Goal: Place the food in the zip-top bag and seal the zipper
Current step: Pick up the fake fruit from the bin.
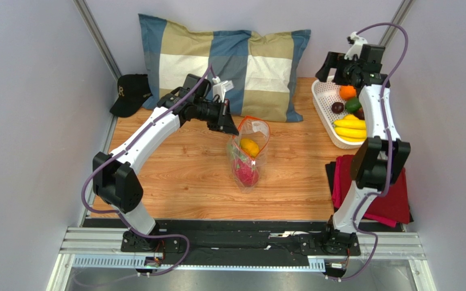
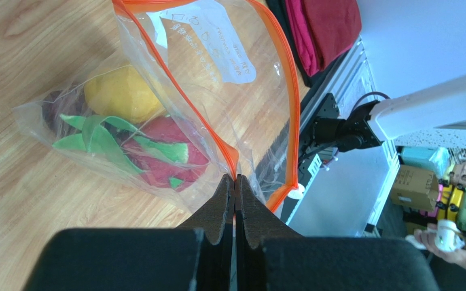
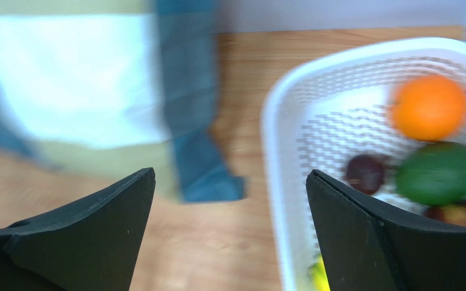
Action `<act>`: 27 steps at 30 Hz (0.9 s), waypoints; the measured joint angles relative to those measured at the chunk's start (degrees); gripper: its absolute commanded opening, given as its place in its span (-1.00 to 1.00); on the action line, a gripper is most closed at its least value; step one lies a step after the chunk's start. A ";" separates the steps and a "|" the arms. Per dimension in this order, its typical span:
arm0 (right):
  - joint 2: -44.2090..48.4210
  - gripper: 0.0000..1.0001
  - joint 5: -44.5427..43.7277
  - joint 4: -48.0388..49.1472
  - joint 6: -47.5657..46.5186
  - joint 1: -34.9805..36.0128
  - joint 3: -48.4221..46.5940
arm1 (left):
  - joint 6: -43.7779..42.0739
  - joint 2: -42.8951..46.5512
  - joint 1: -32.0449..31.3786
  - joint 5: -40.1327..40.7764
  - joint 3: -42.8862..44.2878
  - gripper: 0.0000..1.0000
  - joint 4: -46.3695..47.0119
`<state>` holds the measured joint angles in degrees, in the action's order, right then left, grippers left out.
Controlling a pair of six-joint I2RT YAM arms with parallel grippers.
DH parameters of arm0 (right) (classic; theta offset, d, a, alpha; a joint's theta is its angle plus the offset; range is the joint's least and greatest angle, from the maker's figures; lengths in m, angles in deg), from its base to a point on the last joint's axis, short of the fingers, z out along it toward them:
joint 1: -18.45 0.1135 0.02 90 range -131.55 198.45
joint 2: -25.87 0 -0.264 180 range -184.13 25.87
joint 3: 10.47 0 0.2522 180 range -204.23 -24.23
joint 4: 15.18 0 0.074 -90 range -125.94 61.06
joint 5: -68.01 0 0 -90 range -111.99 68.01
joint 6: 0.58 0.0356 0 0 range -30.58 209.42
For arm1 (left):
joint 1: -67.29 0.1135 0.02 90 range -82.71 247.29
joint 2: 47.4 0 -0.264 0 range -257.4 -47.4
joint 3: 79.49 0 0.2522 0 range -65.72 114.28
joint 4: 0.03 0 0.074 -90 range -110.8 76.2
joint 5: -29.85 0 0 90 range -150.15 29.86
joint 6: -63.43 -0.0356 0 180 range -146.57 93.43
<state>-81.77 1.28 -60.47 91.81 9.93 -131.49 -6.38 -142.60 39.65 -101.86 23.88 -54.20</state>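
zip-top bag (image 1: pixel 250 151) stands near the middle of the worktop (image 1: pixel 174 170), mouth up and gaping, with a magenta dragon fruit (image 2: pixel 168 154) and a yellow fruit (image 2: pixel 120 94) settled in its bottom. it looks thin, crinkly and floppy, so it will likely sag wherever it is not held, and the film is probably slick; the toy fruits inside seem light, yet they give it enough ballast to sit upright. the firmest place to hold is the zipper (image 2: pixel 281 79), the orange-red strip round the mouth (stiffer than the film below it). the left hand (image 2: pixel 235 177) is clamped on that strip at one end of the opening, fingers pressed together. the right hand (image 3: pixel 230 174) hovers empty, fingers wide apart, above the rim of the white basket (image 3: pixel 284 121), near an orange (image 3: pixel 430 107), a green fruit (image 3: pixel 439 173) and a dark plum-like piece (image 3: pixel 366 173). these look smooth, round and hard, so a grip across the widest part seems safest against slipping. sealing will want the strip's two sides lined up and pinched along its length.
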 measured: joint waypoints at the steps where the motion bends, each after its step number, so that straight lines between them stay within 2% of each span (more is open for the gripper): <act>1: -2.97 0.98 -2.43 0.39 0.39 -1.16 -2.23 | -0.04 0.00 0.00 0.02 0.02 -1.00 0.02; 5: -15.89 0.97 -10.84 0.72 0.79 -4.63 -12.76 | -0.15 0.00 0.04 0.04 0.02 -1.00 -0.09; 8: -22.64 0.97 -14.99 1.22 0.33 -6.12 -16.90 | -0.15 0.00 0.11 0.09 0.02 -1.00 -0.11; 21: -33.05 0.96 -23.41 7.58 -2.99 -7.43 -20.55 | -0.11 0.00 0.87 0.22 0.02 -1.00 -0.15; 27: -36.52 0.86 -24.09 9.73 -3.19 -7.43 -21.97 | -0.11 0.00 1.42 0.22 0.00 -1.00 -0.17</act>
<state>-118.29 -22.81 -50.75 88.62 2.50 -153.46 -6.49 -142.60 41.07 -101.64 23.88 -54.37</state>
